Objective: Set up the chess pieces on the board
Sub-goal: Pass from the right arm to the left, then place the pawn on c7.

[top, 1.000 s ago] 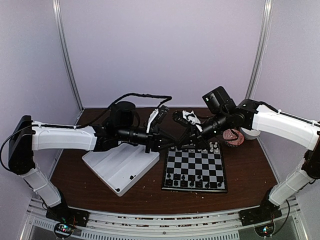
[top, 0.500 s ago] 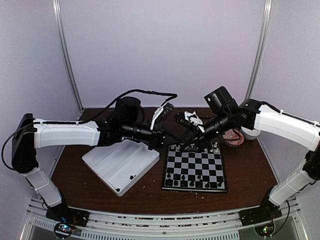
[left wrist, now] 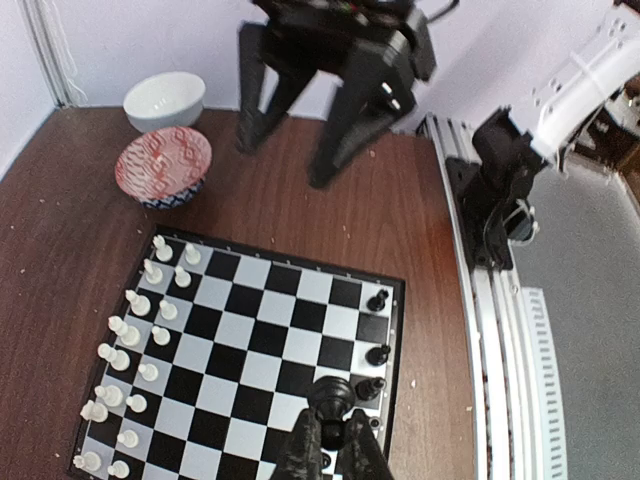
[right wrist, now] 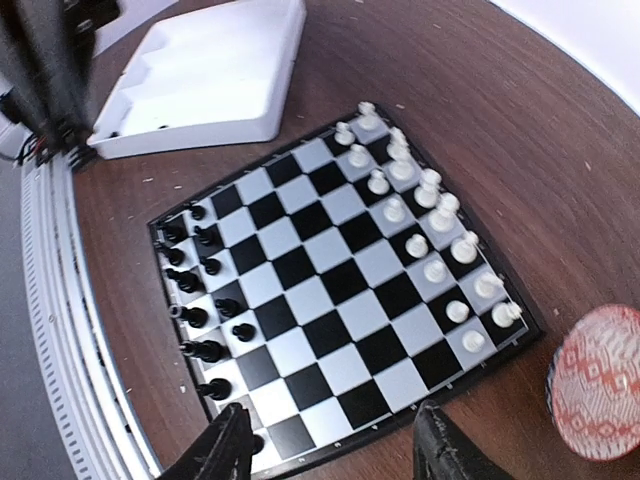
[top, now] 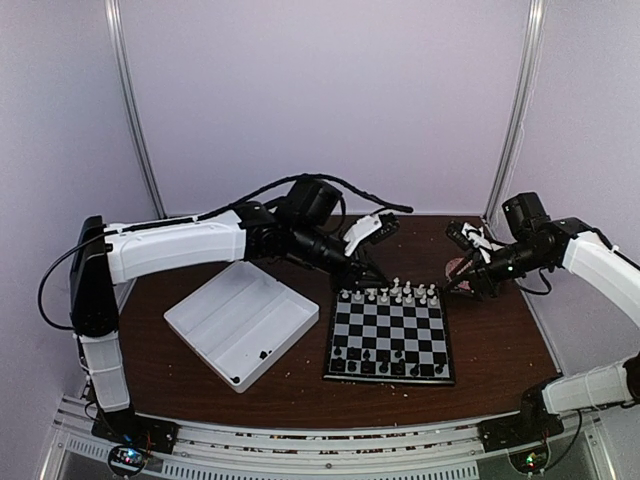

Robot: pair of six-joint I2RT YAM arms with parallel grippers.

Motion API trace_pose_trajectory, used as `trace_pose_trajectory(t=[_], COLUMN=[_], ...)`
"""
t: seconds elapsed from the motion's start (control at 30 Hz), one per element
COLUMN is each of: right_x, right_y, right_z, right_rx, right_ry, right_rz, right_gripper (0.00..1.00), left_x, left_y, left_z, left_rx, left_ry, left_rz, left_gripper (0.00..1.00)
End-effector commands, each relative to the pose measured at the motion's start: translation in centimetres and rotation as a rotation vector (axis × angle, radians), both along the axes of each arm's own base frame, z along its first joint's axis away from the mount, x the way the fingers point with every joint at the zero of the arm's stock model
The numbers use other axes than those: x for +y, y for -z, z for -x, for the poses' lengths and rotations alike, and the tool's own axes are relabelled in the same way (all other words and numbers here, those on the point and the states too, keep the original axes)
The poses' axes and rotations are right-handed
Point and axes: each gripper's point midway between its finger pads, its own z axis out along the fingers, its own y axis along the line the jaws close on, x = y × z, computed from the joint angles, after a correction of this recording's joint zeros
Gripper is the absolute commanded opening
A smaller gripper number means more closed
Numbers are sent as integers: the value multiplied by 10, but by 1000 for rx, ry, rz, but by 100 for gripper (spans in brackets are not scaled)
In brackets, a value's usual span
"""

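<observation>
Two arms: both reach over the brown table [top: 160, 370] toward the board [top: 390, 332]; only the left one carries anything
Left gripper [left wrist: 330, 425]: fingers pressed together, pinching a black pawn [left wrist: 328, 393] low on its body, the round head standing clear beyond the tips
Pawn axis: in line with the fingers, head leading and base hidden between them; whether it hangs upright cannot be told
Right gripper [right wrist: 335, 452]: jaws spread with nothing between them; in the top view it hangs off the board's right edge, near the red patterned bowl [left wrist: 163, 165]
White pieces [right wrist: 400, 170]: two rows along the board's upper edge in the top view
Black chess pieces [right wrist: 195, 317]: along the board's lower edge in the top view and its right edge in the left wrist view; gaps show among them
Governing relation: in the top view the left gripper sits at the board's upper left corner, so the vacant black-side squares lie below it in the frame, toward the arm bases; in the left wrist view those rows run up the board's right side, just beside the pawn's head
Nearer arm: the left, by position and by load
Tray [top: 230, 315]: white, three compartments, left of the board; a dark speck or two inside, too small to name
Step in hand, as judged: carrying the pawn to a vacant square among the black rows
</observation>
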Motion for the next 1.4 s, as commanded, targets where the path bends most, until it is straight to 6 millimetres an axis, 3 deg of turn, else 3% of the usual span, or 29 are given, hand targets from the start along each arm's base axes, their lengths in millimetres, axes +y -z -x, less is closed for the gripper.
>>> trace_pose_trajectory(t=[0.0, 0.1, 0.2, 0.43, 0.67, 1.03, 1.37], right_x=[-37, -57, -62, -58, -54, -53, -51], right_y=[14, 22, 21, 27, 27, 29, 29], right_z=[-30, -43, -46, -43, -38, -37, -36], right_rx=[8, 16, 26, 67, 89, 102, 112], right_ry=[226, 320, 341, 320, 297, 293, 285], right_rz=[37, 72, 63, 53, 39, 34, 27], right_gripper=[55, 55, 55, 55, 55, 54, 54], left_x=[0, -14, -30, -60, -66, -87, -93], left_y=[37, 52, 67, 97, 129, 144, 161], left_z=[12, 16, 23, 30, 27, 34, 42], left_rx=[-123, -189, -243, -317, -364, -396, -394], left_ry=[42, 65, 96, 137, 144, 212, 279], left_rz=[-235, -316, -370, -443, -505, -448, -431], left_gripper=[4, 3, 3, 3, 3, 4, 4])
